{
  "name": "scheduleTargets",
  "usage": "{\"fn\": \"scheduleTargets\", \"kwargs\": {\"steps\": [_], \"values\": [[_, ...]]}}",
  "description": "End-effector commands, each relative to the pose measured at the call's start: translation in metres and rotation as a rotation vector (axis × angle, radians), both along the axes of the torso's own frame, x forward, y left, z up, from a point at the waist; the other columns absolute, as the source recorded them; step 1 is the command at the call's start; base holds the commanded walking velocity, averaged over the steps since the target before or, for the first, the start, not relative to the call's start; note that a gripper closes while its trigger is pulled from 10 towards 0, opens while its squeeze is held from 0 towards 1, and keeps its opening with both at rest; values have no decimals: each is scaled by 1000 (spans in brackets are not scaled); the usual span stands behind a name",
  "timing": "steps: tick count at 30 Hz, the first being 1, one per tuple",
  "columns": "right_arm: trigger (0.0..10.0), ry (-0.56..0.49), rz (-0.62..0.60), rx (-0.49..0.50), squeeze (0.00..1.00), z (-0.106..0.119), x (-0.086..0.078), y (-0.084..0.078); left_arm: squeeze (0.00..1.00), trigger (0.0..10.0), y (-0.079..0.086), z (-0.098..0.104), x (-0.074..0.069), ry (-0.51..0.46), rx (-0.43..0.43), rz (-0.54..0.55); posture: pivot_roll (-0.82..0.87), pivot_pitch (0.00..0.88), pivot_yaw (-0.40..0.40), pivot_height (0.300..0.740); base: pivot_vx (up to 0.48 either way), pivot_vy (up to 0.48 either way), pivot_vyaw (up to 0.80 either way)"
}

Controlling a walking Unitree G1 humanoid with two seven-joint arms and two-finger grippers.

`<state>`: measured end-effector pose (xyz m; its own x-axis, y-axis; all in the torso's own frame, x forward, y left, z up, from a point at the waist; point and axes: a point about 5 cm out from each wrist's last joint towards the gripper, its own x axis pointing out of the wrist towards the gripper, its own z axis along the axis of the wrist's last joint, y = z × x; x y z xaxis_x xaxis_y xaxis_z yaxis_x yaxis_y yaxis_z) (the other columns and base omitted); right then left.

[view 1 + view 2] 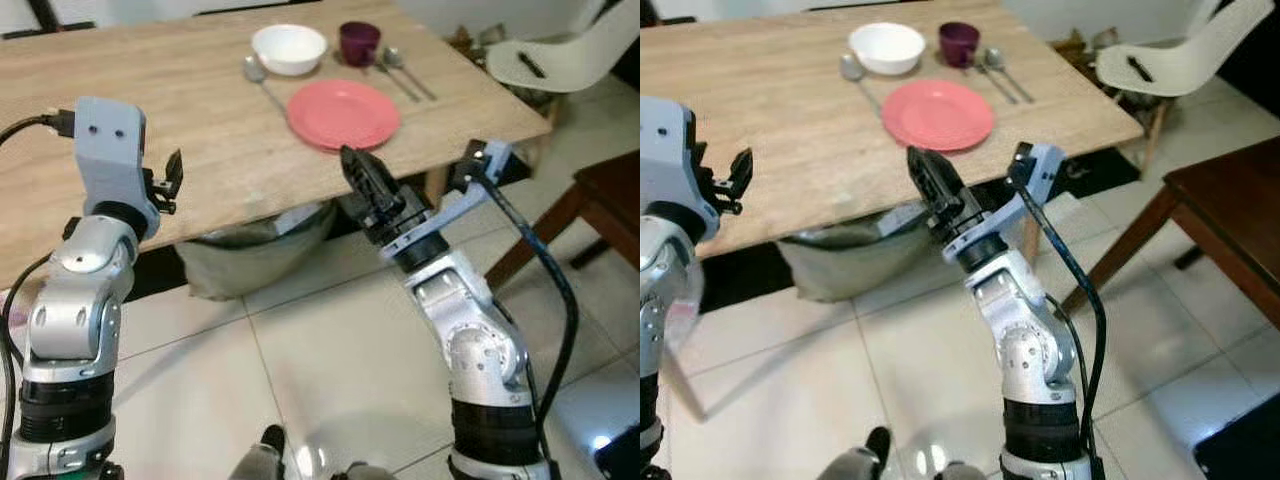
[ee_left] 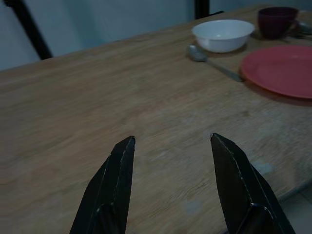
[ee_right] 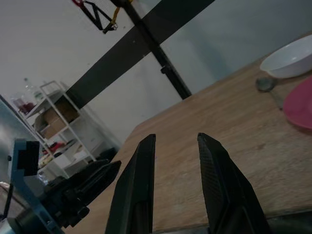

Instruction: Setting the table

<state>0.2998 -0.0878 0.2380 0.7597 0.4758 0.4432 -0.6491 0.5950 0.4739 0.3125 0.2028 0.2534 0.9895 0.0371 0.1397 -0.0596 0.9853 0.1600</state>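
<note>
On the wooden table lie a pink plate, a white bowl behind it, and a maroon cup. One spoon rests left of the plate, beside the bowl. Two more spoons lie to the plate's right. My left gripper hovers open over the table's front left part, holding nothing. My right gripper is at the table's front edge, just in front of the plate. Its fingers stand a little apart with nothing between them.
A white chair stands past the table's right end. Dark wooden furniture is on the right, over the tiled floor. A grey sack lies under the table. A shelf rack stands against the far wall.
</note>
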Motion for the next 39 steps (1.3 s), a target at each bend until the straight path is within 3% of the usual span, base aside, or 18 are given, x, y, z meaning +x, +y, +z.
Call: {"fn": "scheduleTargets", "kwargs": {"steps": [1,8,18,25,34,39], "values": [[10000,11,-7,4,0,-4,-1,-3,0,10000,-2,-3,-1,10,7,-6,17,69,17,740,0,0,700],[10000,12,-20,19,0,-3,-2,-4,0,10000,3,-7,3,30,30,45,13,72,17,740,266,0,303],[10000,2,-22,37,0,-1,-2,-6,0,10000,1,-7,4,25,32,40,13,72,17,740,465,0,0],[10000,18,-64,59,0,0,1,-10,0,10000,0,-7,5,26,37,33,11,75,23,740,465,0,751],[10000,32,-80,68,0,-1,3,-14,0,10000,0,-7,5,25,39,27,12,76,23,740,465,0,0],[10000,40,-179,72,0,0,8,-23,0,10000,0,-7,6,27,45,13,12,76,23,740,465,0,0]]}}
